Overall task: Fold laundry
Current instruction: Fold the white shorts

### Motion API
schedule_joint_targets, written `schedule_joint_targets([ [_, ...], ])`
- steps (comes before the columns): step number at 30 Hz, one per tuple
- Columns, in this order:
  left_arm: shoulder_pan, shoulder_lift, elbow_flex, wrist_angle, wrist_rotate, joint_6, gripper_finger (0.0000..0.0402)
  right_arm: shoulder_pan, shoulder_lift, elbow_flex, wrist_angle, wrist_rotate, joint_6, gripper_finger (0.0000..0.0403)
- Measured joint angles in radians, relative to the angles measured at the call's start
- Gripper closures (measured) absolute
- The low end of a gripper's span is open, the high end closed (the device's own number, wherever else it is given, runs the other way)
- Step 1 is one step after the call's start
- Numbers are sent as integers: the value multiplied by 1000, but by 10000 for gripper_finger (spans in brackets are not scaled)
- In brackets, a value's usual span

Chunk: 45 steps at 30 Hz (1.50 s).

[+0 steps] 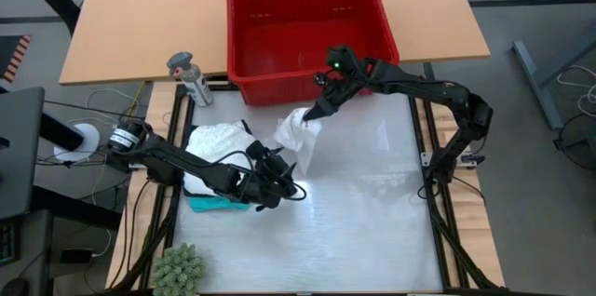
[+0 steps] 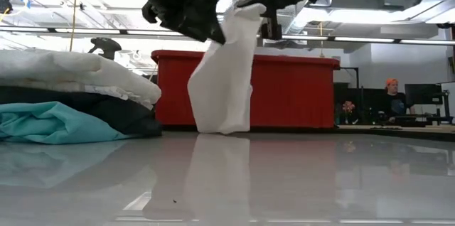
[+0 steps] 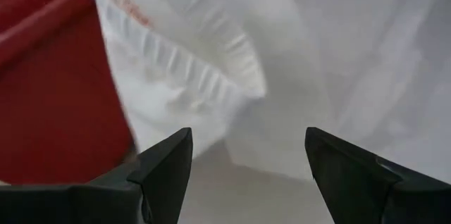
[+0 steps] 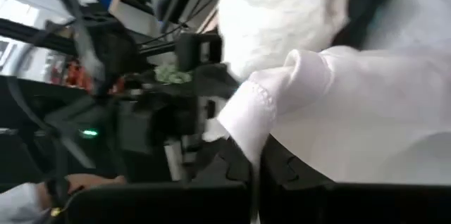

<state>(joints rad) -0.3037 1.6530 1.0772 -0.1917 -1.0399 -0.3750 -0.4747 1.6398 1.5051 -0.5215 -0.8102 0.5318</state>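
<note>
A white garment (image 2: 224, 77) hangs in front of the red basket (image 1: 307, 17), with my right gripper (image 1: 317, 112) shut on its top end. Its lower end (image 2: 219, 128) reaches the table. My left gripper (image 3: 248, 160) is open and stands close to the hanging cloth on its near left side; nothing lies between its fingers. At the table's left lies a pile of laundry: a white piece (image 1: 216, 142) on top, a black one (image 2: 106, 109) under it and a teal one (image 1: 207, 205) at the bottom. My right gripper pinches a bunched, hemmed edge (image 4: 259, 108) at the white garment's top between its two shut fingers. The fingers slant down from the table's far right. The garment hangs slack below them, with its lower end on the table.
The red basket stands at the table's far edge, just behind the hanging cloth. A grey spray bottle (image 1: 191, 77) stands at the far left and a small green fuzzy plant (image 1: 177, 268) at the near left corner. The table's middle and right (image 1: 372, 212) are bare.
</note>
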Motion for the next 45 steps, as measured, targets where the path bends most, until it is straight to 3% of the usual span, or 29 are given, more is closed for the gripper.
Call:
schedule_joint_targets([
  [5,7,20,0,26,-109,8,139,3,0,0,8,-7,11,379],
  [15,47,70,1,165,-36,82,139,9,0,0,46,-11,30,379],
  [22,42,81,14,180,-116,90,147,16,0,0,45,-15,37,379],
  [29,56,81,24,175,-131,122,213,24,0,0,46,-21,44,377],
  [36,30,81,61,131,-125,117,309,25,0,0,44,-25,39,379],
  [41,-14,81,136,-51,-140,101,387,21,0,0,-19,-30,-7,376],
  [45,-50,81,230,-278,-150,51,394,21,0,0,-167,-24,-101,378],
])
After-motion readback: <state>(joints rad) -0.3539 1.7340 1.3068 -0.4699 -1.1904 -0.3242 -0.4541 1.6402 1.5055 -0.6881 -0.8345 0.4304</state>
